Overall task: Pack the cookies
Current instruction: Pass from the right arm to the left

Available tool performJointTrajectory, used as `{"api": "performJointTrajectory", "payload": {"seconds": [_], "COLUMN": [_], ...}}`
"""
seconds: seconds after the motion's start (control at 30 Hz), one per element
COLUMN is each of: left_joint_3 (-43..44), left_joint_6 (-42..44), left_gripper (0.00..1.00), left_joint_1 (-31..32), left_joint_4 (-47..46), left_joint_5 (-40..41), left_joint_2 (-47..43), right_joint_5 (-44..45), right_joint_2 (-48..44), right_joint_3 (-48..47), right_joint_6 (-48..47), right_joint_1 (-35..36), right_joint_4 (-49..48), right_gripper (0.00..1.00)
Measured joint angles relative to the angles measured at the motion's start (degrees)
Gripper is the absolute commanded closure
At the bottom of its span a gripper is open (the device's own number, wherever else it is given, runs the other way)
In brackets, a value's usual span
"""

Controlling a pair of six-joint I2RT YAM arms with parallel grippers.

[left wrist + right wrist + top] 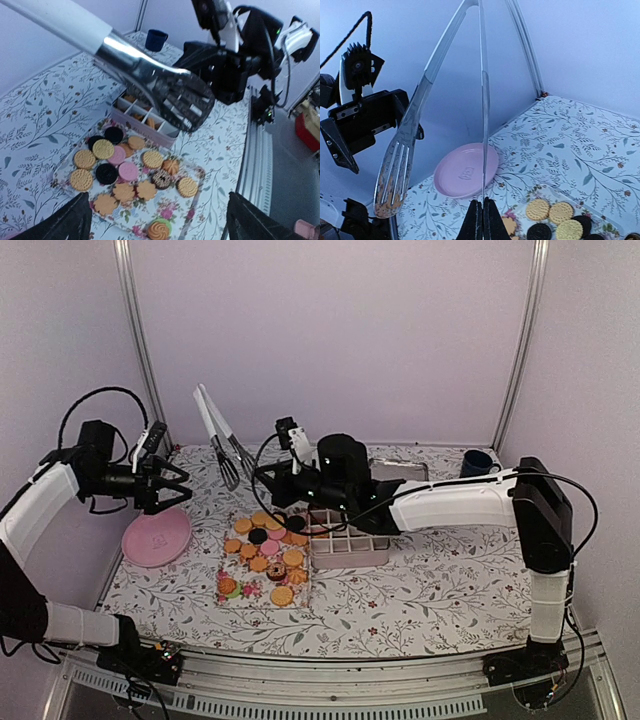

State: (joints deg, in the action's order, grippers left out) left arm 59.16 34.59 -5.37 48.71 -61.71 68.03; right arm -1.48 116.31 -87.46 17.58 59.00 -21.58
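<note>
The left end effector [183, 485] hangs over the table's left edge, above the far side of the pink plate [157, 537]. Its fingers are spread wide and hold nothing. The cookies [265, 555] lie to its right and toward the near edge, well apart from it.

The tongs [215, 420] stand between the two arms. Their long axis slants from the white handle end, raised toward the far-left corner, down to the slotted heads left of the table's middle.

The cookies sit in a loose cluster on a floral tray [252, 602] at mid-table, with a divided box [350, 558] touching the tray's right side.

The right end effector [480, 222] is pinched shut on one blade of the tongs, just past the tray's far edge. The cookies lie directly below it and toward the near edge, so this arm is much the nearer. I judge the next pick depends on tipping the tong heads down toward that near side.
</note>
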Motion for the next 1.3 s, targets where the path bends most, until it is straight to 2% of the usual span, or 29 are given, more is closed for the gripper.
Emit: {"api": "performJointTrajectory", "payload": {"seconds": [0.17,0.27,0.33,0.4,0.43,0.53,0.63,0.8,0.97,1.1,1.3], "left_joint_3": [2.1,0.6,-4.8,-11.8,-15.8,-18.7,-18.7,-18.6,-18.0,-16.6,-16.0], "left_joint_6": [-11.2,-23.6,-37.3,-54.8,-65.7,-83.1,-93.6,-100.9,-102.8,-104.2,-105.5], "left_gripper": [0.14,0.16,0.17,0.19,0.2,0.2,0.21,0.22,0.24,0.33,0.54], "left_joint_1": [0.0,0.0,0.0,0.0,0.0,0.4,0.5,0.6,0.9,0.9,0.9], "left_joint_4": [-6.9,-18.1,-33.6,-54.0,-67.3,-84.9,-96.2,-102.6,-103.0,-103.3,-104.3], "left_joint_5": [-12.2,-17.4,-20.1,-22.2,-23.0,-24.2,-24.5,-23.2,-20.8,-19.6,-18.8], "left_joint_2": [-2.0,-3.2,-5.5,-7.0,-6.8,-4.7,-4.5,-5.2,-5.2,-4.9,-4.6], "right_joint_5": [-4.8,-6.7,-8.0,-8.9,-9.6,-10.7,-11.6,-13.1,-15.0,-16.3,-17.2], "right_joint_2": [0.1,0.1,0.1,0.1,0.1,0.1,0.1,0.6,2.4,3.8,4.1], "right_joint_3": [3.4,3.4,3.5,3.5,3.6,3.7,3.8,3.8,3.8,3.8,3.8], "right_joint_6": [6.7,8.5,9.2,9.6,9.7,9.7,9.7,9.6,9.6,9.6,9.6], "right_joint_1": [0.8,1.0,1.0,1.0,1.1,1.2,1.4,1.9,2.4,2.8,3.5], "right_joint_4": [-13.0,-17.1,-19.9,-21.7,-22.5,-23.5,-23.9,-24.3,-24.8,-24.8,-24.9], "right_gripper": [1.0,1.0,1.0,1.0,1.0,1.0,1.0,1.0,1.0,1.0,1.0]}}
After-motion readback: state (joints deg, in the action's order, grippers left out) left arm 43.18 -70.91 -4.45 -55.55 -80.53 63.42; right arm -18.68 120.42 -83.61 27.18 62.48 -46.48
